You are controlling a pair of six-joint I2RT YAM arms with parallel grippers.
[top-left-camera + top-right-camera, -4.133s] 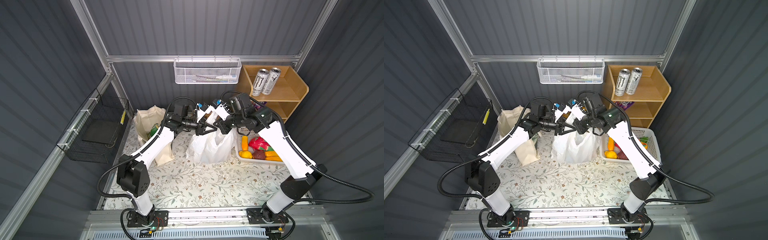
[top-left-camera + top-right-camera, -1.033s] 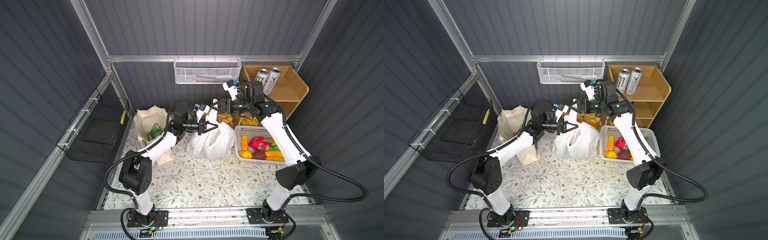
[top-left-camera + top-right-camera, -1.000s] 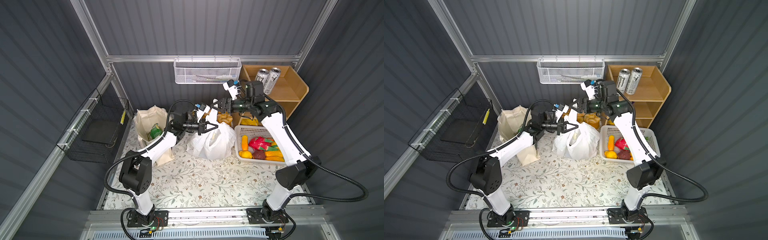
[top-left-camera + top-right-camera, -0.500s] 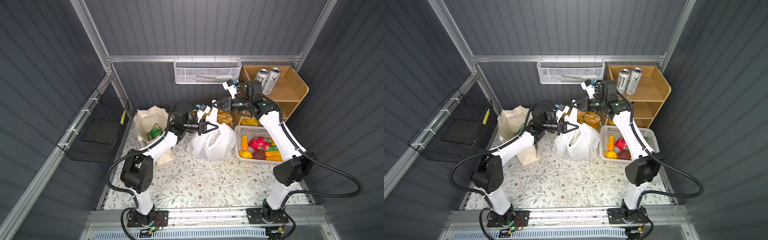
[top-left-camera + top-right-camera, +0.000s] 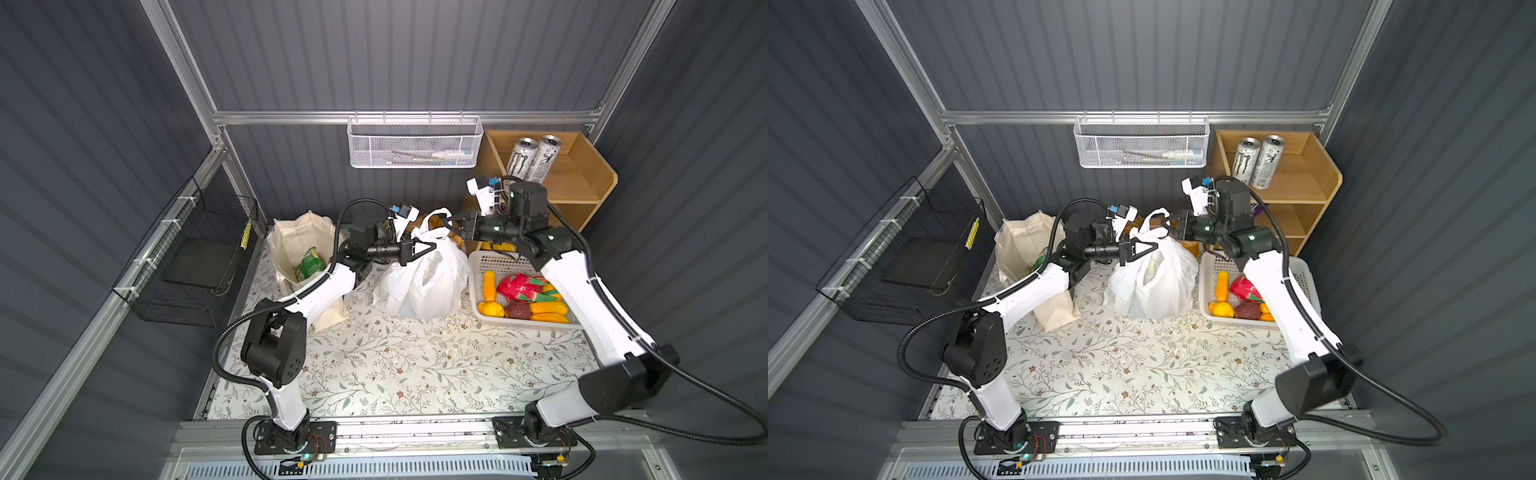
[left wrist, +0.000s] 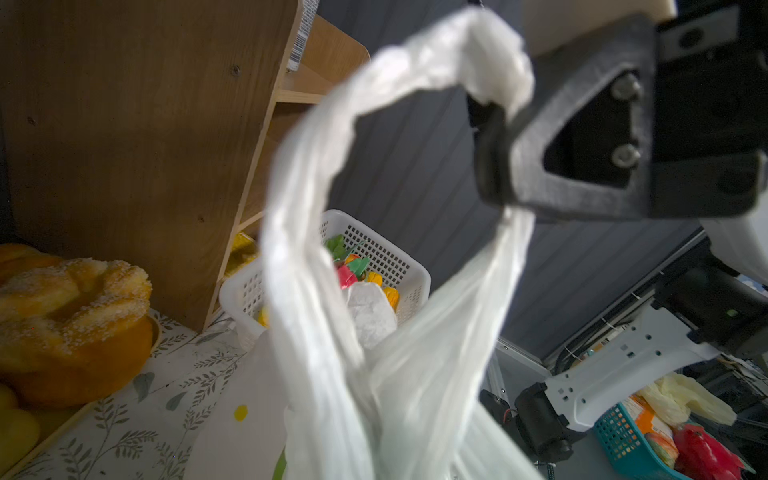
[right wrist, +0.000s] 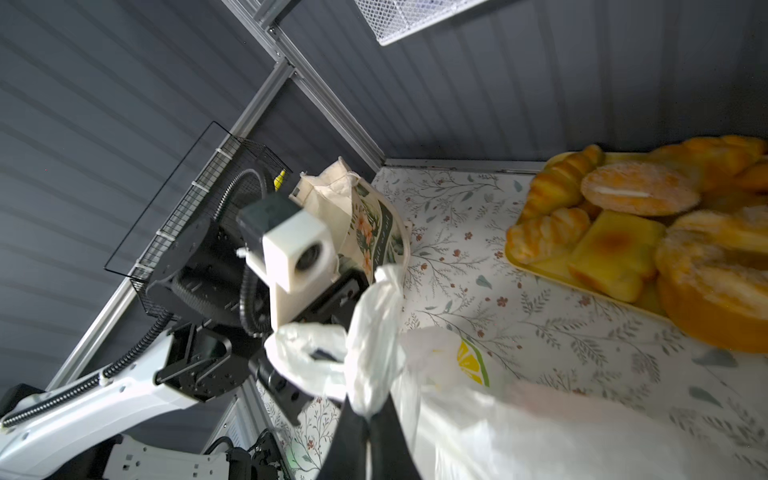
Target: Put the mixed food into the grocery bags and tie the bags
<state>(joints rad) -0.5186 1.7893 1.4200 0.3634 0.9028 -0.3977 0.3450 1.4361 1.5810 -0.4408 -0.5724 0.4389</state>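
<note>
Tightly inside right claw (image 7: 368,415): white bag's loop handle (image 7: 375,328).

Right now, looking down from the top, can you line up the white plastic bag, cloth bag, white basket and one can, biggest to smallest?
1-3, too alike to rank: white plastic bag, cloth bag, white basket; the left arm and right arm hide part of the last two.
4. can, smallest.

Plastic bag (image 5: 419,291) between tote (image 5: 286,245) at left and basket (image 5: 494,262) at right
</note>
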